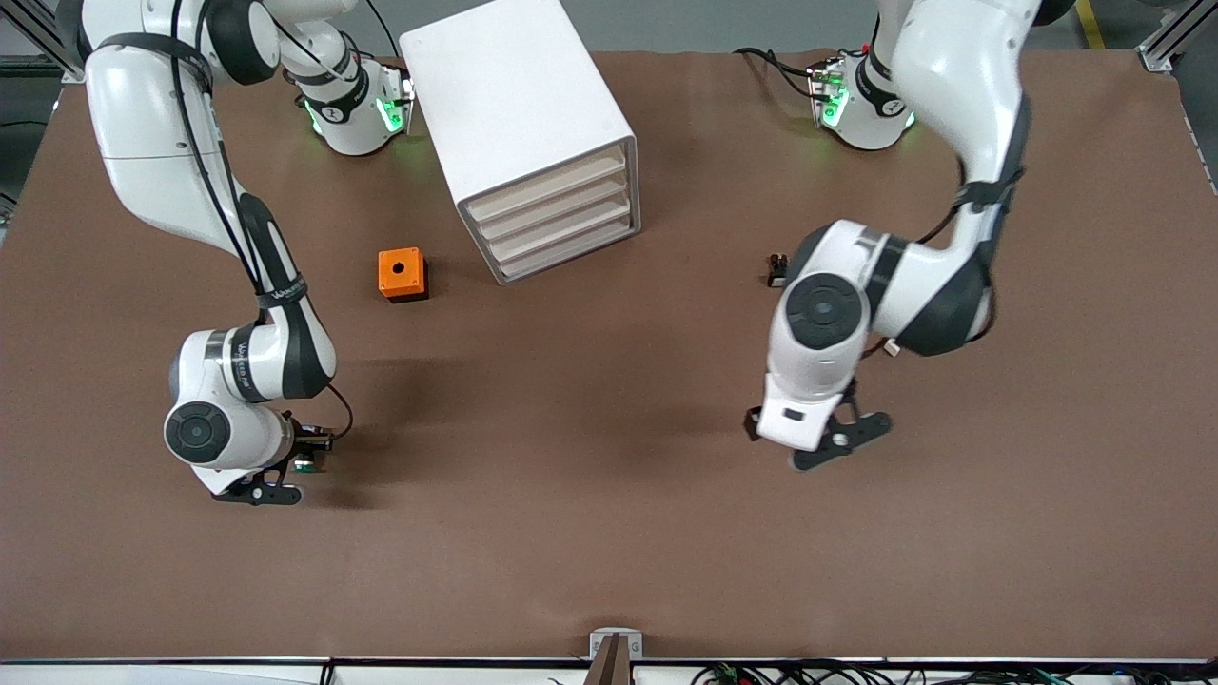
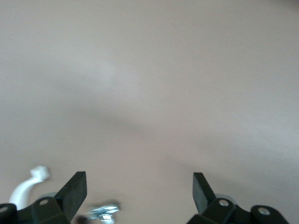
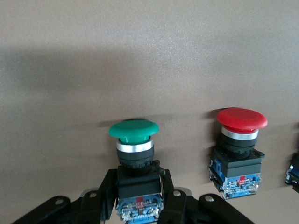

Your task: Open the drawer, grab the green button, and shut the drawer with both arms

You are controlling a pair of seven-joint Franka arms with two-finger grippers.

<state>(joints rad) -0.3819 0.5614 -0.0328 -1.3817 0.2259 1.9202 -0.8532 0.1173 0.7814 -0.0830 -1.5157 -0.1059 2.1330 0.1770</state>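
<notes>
While gripped, button (image 3: 135, 154) is well inside table (image 1: 609, 533) edge.

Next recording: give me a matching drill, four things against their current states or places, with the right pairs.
Things:
1. left claw
2. right claw
3. drawers
4. orange box

States:
a. shut on the green button
b. all pushed in
c. open, over bare table
d. on the table beside the cabinet, toward the right arm's end

Pairs: 1-c, 2-a, 3-b, 4-d
</notes>
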